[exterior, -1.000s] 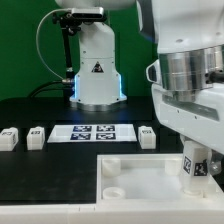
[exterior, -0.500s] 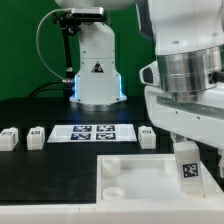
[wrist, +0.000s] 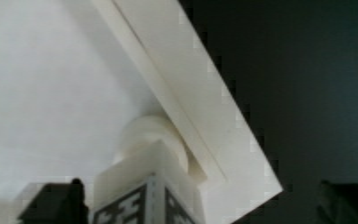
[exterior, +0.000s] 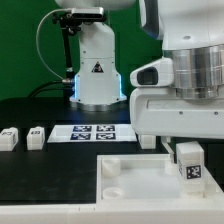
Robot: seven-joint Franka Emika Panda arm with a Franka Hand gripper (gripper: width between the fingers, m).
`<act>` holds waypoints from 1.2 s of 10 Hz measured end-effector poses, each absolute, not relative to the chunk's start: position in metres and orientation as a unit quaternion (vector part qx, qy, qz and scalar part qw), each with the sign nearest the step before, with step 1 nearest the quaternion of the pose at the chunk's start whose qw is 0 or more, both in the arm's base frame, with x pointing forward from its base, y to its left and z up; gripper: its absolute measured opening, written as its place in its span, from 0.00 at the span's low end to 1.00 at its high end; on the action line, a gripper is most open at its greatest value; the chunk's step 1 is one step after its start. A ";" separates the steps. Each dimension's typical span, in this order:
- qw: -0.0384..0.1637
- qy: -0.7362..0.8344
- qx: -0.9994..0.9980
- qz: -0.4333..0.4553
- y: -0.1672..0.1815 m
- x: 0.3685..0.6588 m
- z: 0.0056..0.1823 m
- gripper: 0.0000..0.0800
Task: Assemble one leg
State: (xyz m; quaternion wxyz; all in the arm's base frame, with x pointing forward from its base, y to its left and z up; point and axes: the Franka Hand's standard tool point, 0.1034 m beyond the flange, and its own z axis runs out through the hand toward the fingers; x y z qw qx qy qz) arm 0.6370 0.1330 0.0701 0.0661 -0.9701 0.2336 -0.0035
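One leg [exterior: 188, 164], a small white block with a black-and-white tag facing the camera, stands upright on the large white plate [exterior: 135, 172] near the plate's corner on the exterior view's right. My gripper [exterior: 187, 147] hangs just above it, open, with nothing in it. In the wrist view the leg [wrist: 144, 197] rises between my spread fingers, clear of both, beside the plate's raised rim [wrist: 190, 90]. Whether it sits in a corner socket cannot be told.
Two more white legs [exterior: 9, 138] [exterior: 36, 135] lie on the black table at the exterior view's left. The marker board [exterior: 92, 131] lies in the middle. A white robot base [exterior: 97, 70] stands behind it. A round socket [exterior: 114, 185] shows on the plate.
The gripper has opened and let go of the leg. The leg stays standing on the plate.
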 end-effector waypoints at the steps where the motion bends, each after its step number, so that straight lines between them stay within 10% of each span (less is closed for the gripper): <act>1: 0.060 0.128 -0.990 -0.012 0.125 0.638 0.070 0.81; 7: 0.058 0.023 -0.998 -0.021 0.115 0.641 0.070 0.81; 9: 0.057 0.026 -0.998 -0.021 0.113 0.641 0.070 0.49; 12: 0.060 0.196 -0.979 -0.010 0.111 0.641 0.069 0.50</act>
